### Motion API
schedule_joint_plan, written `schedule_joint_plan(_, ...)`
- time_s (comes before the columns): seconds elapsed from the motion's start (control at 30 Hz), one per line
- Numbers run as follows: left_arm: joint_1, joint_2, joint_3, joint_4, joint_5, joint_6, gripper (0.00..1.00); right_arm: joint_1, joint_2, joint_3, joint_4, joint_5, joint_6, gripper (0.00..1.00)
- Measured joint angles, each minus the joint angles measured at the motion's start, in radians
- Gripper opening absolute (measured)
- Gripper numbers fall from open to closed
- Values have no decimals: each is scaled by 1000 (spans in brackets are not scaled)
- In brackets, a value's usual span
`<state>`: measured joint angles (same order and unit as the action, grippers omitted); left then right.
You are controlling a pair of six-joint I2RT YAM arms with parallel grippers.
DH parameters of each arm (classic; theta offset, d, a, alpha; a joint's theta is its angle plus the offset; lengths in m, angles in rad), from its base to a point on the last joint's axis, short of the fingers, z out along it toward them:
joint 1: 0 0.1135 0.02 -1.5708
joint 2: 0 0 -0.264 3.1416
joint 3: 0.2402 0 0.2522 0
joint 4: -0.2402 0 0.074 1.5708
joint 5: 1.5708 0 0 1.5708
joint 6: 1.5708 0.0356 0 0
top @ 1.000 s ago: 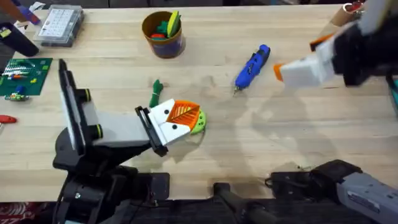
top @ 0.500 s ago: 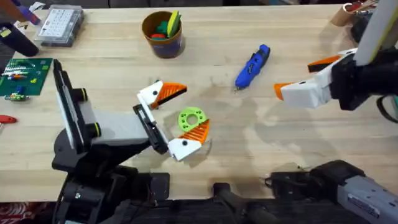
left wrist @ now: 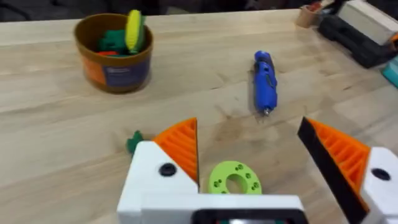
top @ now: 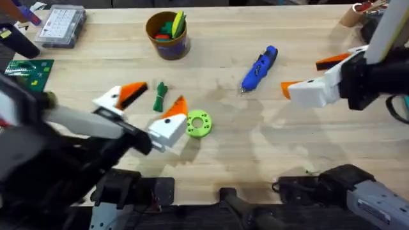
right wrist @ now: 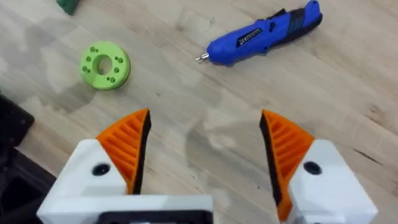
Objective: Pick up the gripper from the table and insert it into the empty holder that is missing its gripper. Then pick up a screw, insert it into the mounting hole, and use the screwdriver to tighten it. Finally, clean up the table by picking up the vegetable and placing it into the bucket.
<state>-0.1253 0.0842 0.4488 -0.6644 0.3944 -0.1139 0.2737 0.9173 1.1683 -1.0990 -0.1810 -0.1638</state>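
The dark green vegetable (top: 160,97) lies on the table, seen from overhead between the two fingers of my open left gripper (top: 157,97). In the left wrist view only the vegetable's end (left wrist: 134,142) peeks out beside one orange-padded finger (left wrist: 180,146) of the left gripper (left wrist: 258,155). The orange-tan bucket (top: 167,35) (left wrist: 115,53) stands at the back with toy food in it. The blue screwdriver (top: 259,67) (right wrist: 264,34) lies right of centre. My right gripper (top: 314,75) (right wrist: 205,146) hovers open and empty to its right. The loose gripper, holder and screw are out of view.
A lime-green round disc (top: 198,123) (right wrist: 104,64) lies just right of the left gripper. A clear parts box (top: 61,25) and a green circuit board (top: 25,73) sit at the far left. A dark case (left wrist: 357,37) sits at the back right.
The left gripper, shut over the green disc a second ago, opened and swung left off it to straddle the vegetable. The right gripper came down and inward, then held still.
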Motion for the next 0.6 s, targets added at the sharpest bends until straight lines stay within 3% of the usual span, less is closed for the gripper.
schedule_joint_plan(0.3,0,320,324,-300,-192,0,986,0,0,0,24,0,0,974)
schedule_joint_plan(0.43,0,502,443,-407,-230,1,986,0,1,0,33,1,0,974)
schedule_joint_plan(0.6,0,674,526,-425,-243,1,986,0,18,0,36,1,0,974)
